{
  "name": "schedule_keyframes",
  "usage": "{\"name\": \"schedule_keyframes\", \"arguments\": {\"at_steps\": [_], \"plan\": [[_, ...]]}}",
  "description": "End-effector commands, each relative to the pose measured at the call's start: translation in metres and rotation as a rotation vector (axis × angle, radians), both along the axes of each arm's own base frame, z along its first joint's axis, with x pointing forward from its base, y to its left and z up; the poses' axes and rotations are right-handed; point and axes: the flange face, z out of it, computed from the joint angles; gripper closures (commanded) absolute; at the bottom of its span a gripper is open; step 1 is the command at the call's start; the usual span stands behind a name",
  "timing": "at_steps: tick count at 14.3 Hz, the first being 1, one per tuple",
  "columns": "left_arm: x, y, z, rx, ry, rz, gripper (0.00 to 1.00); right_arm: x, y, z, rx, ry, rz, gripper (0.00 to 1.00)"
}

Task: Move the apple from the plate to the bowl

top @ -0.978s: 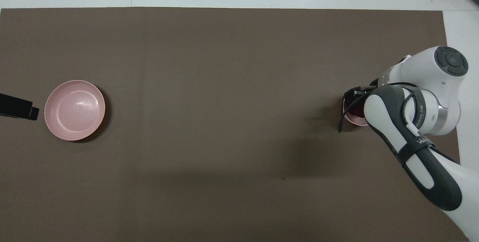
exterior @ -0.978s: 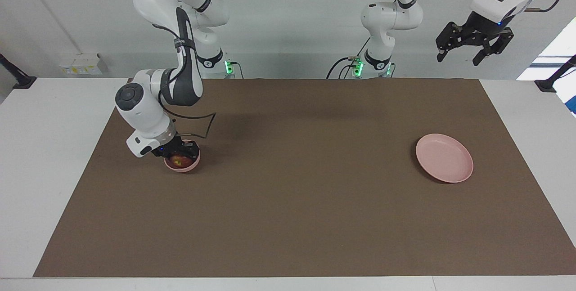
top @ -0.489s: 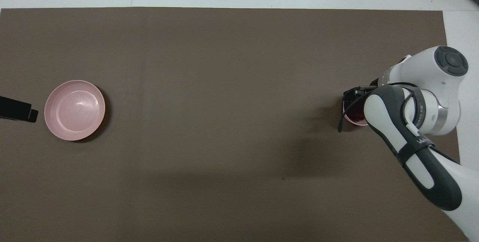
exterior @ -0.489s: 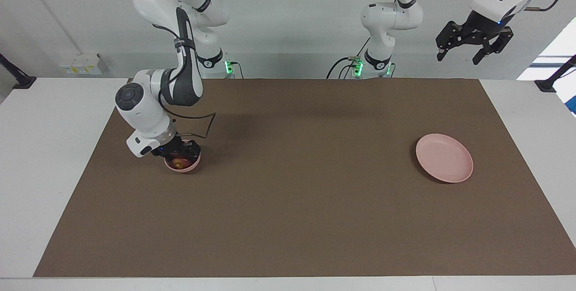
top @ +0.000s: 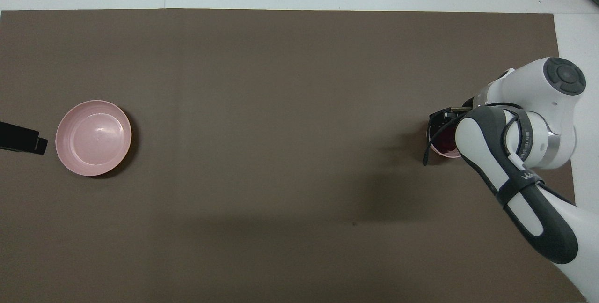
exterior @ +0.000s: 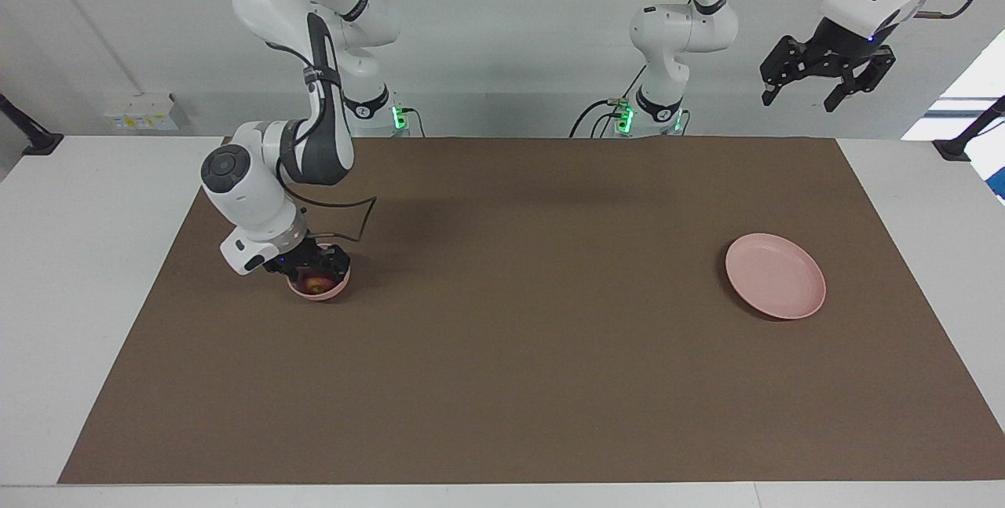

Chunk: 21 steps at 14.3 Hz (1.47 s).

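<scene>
The table is seen from two cameras. One is set high across the table and is pointed at the robots, so the arm bases are seen at the top. The other is set high above the robots' end and is pointed steeply down. The brown mat (exterior: 518,312), the plate (exterior: 776,275) and the bowl (exterior: 319,285) are seen in both views, half a turn apart.

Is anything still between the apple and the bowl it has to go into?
Nothing visible. The apple already sits inside the bowl, with the right gripper low over it. The plate lies bare toward the left arm's end, and the left gripper waits raised in the air.
</scene>
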Motion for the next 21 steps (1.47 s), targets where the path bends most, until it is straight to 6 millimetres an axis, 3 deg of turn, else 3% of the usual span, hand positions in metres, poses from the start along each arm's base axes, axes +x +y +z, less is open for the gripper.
{"name": "schedule_keyframes", "arguments": {"at_steps": [1, 5, 7, 10, 13, 17, 21], "plan": [[-0.008, 0.002, 0.0, 0.01, 0.004, -0.005, 0.0, 0.003, 0.001, 0.048, -0.012, -0.036, 0.007, 0.0], [-0.008, 0.003, 0.0, 0.008, 0.001, -0.006, 0.0, 0.004, 0.013, 0.138, -0.107, -0.087, -0.035, 0.0], [-0.008, 0.004, 0.0, 0.008, 0.001, -0.003, 0.0, -0.014, 0.019, 0.177, -0.108, -0.098, -0.03, 0.0], [-0.007, 0.003, 0.0, 0.008, 0.002, -0.006, 0.0, -0.047, 0.007, 0.233, -0.102, -0.083, -0.04, 0.0], [-0.008, 0.003, 0.0, 0.008, 0.002, -0.008, 0.0, -0.059, 0.006, 0.292, -0.112, -0.077, -0.04, 0.0], [-0.008, 0.003, 0.001, 0.007, -0.002, -0.011, 0.0, -0.076, 0.006, 0.34, -0.112, -0.055, -0.03, 0.0], [-0.007, 0.004, 0.001, 0.005, -0.007, -0.014, 0.0, -0.086, 0.006, 0.344, -0.097, -0.06, -0.004, 0.0]]}}
